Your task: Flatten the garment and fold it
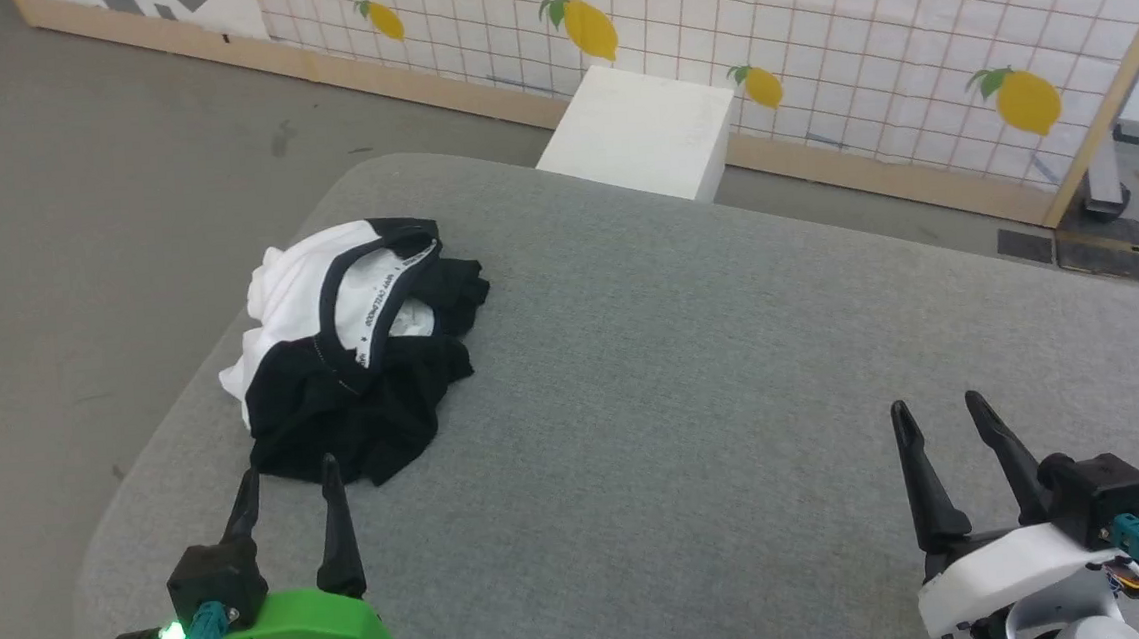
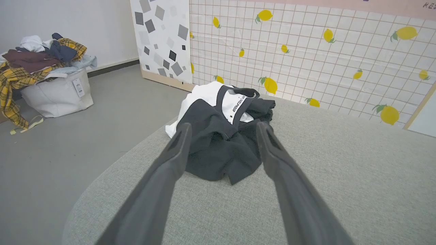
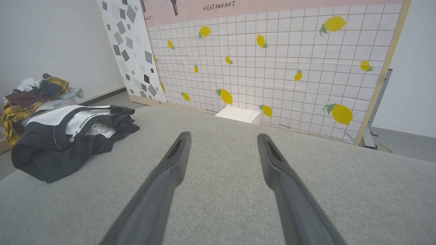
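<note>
Table (image 1: 694, 381): a wide grey padded top with rounded corners. It carries the one heap of cloth near its left edge.
Garment (image 1: 272, 290): a crumpled white shirt with black sleeves. The black cloth is bunched on the near side, the white is behind it, and the neck opening is turned upward.
Handling: it is likely light, limp and not fragile. It should sag from any single pinch and drag a little on the woven top, so it probably needs two holds to spread out.
Where to hold: the black neck trim (image 1: 328, 306) looks like the firmest edge. The loose black edge on the near side is the closest thin layer to pinch.
Left gripper (image 1: 289, 467): its fingers stand apart and hold nothing. The tips are in the air short of the black cloth, to either side of it in the left wrist view. They do not touch it.
Right gripper (image 1: 936, 402): its fingers are spread and it holds nothing. It sits over bare table, well apart from the shirt.
</note>
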Tool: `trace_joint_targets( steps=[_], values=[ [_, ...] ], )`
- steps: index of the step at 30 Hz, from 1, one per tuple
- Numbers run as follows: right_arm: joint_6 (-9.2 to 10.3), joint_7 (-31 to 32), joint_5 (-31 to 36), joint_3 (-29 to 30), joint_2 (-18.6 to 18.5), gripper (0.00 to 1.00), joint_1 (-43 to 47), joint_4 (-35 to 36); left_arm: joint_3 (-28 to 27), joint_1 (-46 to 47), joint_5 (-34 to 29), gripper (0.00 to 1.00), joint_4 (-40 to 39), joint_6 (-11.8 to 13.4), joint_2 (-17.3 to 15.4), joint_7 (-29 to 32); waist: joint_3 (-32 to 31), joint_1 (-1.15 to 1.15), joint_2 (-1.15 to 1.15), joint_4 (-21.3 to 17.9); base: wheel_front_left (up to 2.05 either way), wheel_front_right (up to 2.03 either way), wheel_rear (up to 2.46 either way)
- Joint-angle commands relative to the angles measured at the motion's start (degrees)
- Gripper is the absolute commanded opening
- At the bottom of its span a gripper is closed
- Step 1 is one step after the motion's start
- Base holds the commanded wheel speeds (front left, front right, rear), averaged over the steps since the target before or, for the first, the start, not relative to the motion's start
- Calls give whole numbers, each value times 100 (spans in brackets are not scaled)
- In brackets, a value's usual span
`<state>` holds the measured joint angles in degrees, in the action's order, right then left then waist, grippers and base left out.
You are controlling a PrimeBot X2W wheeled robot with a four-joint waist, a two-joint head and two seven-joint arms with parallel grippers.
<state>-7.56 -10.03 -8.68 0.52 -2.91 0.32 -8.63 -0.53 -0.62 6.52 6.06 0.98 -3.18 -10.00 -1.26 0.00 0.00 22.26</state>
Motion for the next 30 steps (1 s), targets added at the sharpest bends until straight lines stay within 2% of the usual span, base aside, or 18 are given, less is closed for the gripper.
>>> trace_joint_targets(
  steps=[1, 30],
  values=[
    [5, -61, -73, -1, 2, 100, 93, -38, -7, -87, 66, 100, 20, 31, 22, -66, 0, 0, 0, 58, 0, 0, 0],
    [7, -431, -173, 48, 3, 100, 75, -291, -47, -134, 217, 100, 246, 65, 29, -434, 48, 0, 0, 795, 0, 0, 0]
  ],
)
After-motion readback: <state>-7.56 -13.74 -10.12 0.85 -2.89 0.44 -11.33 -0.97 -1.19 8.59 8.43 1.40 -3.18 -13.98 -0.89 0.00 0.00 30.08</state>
